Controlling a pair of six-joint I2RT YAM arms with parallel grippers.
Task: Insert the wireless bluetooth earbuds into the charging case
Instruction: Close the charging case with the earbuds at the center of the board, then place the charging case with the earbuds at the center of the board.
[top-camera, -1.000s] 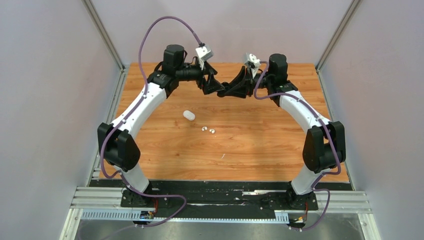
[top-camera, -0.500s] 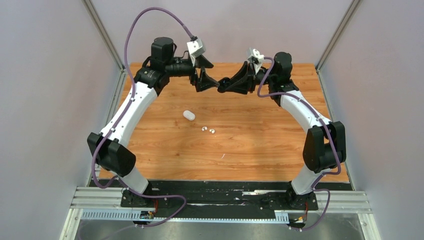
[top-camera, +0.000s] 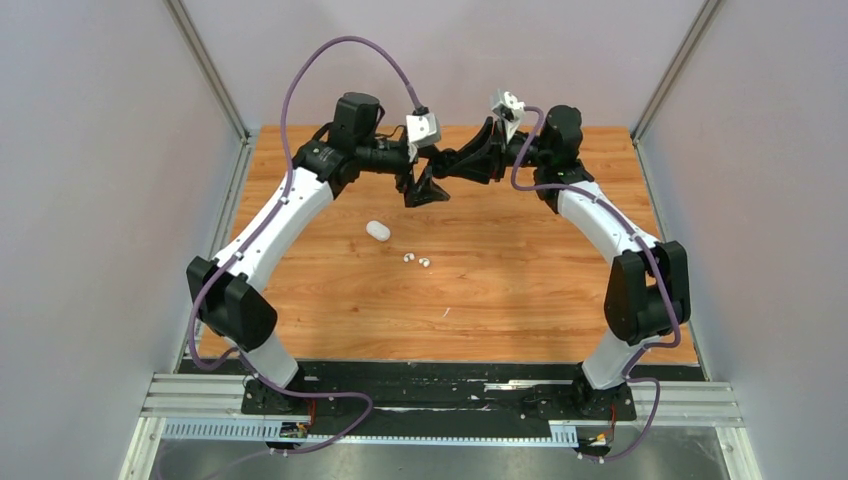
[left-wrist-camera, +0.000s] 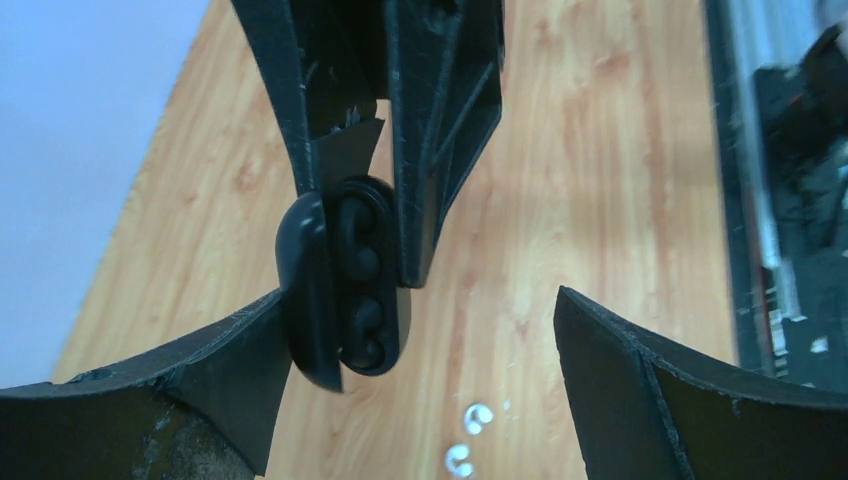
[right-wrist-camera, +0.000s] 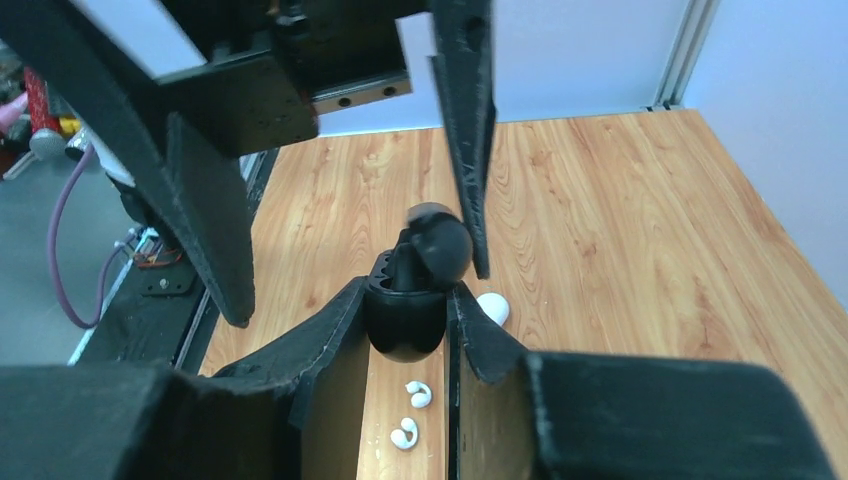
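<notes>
1. Your R gripper (right-wrist-camera: 405, 318) is clamped on the open black case (right-wrist-camera: 404, 338). In the top view the fingers mostly hide it.
2. L gripper (left-wrist-camera: 420, 305) is spread wide either side of that case. Contact unclear.
3. Case wells are black on black, so can't tell if filled.
4. White earbuds (right-wrist-camera: 418, 393) lie on the table (top-camera: 520, 290) below the R gripper. White case (right-wrist-camera: 492, 308) is near them, partly behind a finger.

On the table (top-camera: 520, 300), a case (top-camera: 377, 231) lies just left of two earbuds (top-camera: 424, 263).
</notes>
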